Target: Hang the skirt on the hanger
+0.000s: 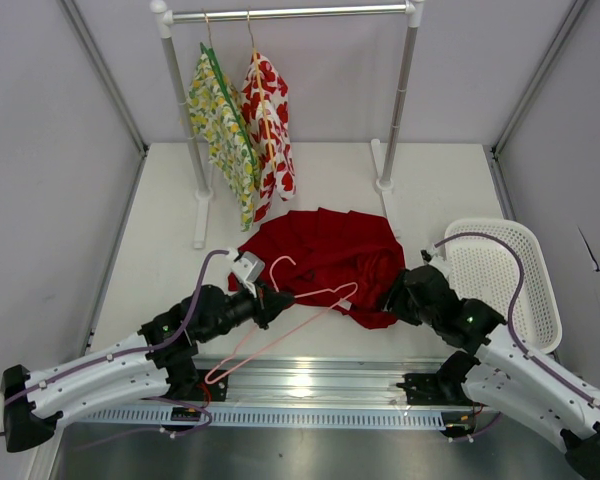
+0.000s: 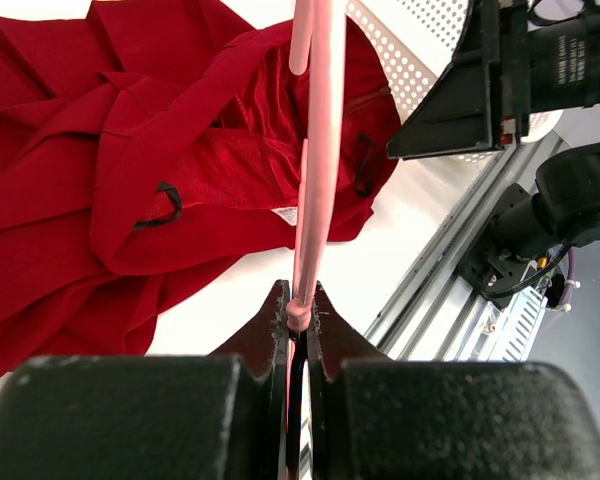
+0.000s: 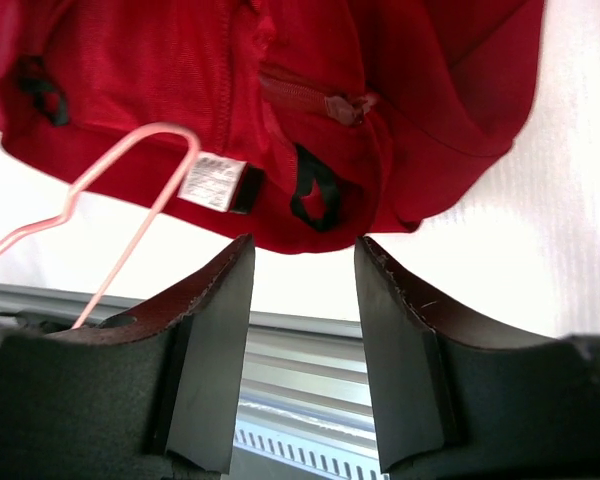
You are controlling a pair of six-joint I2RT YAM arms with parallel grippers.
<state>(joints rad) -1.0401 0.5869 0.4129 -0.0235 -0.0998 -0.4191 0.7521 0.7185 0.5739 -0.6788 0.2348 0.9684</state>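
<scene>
Weighing the risks first. The left hand [image 1: 270, 300] pinches the hanger [image 1: 318, 296] at a single spot on its thin wire, fingers pressed together on it. We judge the frame could swivel in that pinch once cloth drags on it, and the far shoulder would then dip or slide off the skirt [image 1: 325, 250].

Second risk: the right hand [image 1: 392, 293], fingers spread and holding nothing, faces what looks like the waistband edge from close by. If it closes on both layers at once, the opening shuts and the hanger cannot enter. If it catches only the white label [image 3: 212, 182] or a black loop [image 3: 315, 195], the cloth may slip free.

Third: a push from the hanger might merely bunch the heap toward 12 o'clock.

Pose. The left arm reaches in from 7 o'clock, hand well above the table [image 1: 160, 230], with the wire running away from the hand toward 3 o'clock and the hook toward 12. The right arm comes in from 5 o'clock, bent, its hand aimed at the skirt's 4 o'clock corner. From above we cannot tell whether the hanger's far end rests on the cloth or only meets its edge. The right wrist view suggests it sits at the waistband beside the label.

Skirt: crumpled at mid-table, not on the hanger, with the basket [image 1: 510, 280] at its 3 o'clock.
</scene>
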